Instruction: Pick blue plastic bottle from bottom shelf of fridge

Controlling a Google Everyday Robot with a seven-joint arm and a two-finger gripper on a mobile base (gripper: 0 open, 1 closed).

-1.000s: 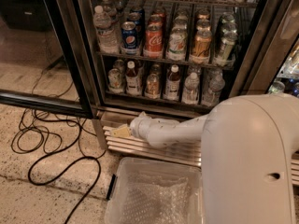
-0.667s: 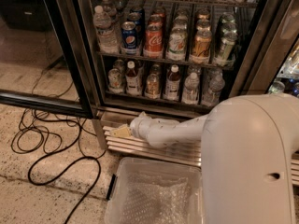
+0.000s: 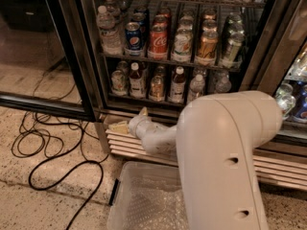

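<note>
The fridge point(image 3: 72, 56) stands with its glass door swung open to the left. Its bottom shelf point(image 3: 144, 101) is a dark wire rack with a row of small bottles. The blue plastic bottle point(image 3: 136, 80) stands second from the left, with a white cap, a dark reddish body and a pale label. A similar dark bottle point(image 3: 178, 85) stands further right, past an amber one point(image 3: 157, 86). My gripper point(image 3: 130, 120) is below the shelf's front bar, in front of the base grille point(image 3: 124, 143). It is open and empty, with one fingertip pointing up towards the shelf.
The rack above holds soda cans point(image 3: 158, 41) and a clear water bottle point(image 3: 108, 30). A clear plastic bin point(image 3: 144, 200) sits on the floor below my arm. Black cables point(image 3: 48, 147) loop on the floor at the left. The open door's frame point(image 3: 43, 107) runs along the left.
</note>
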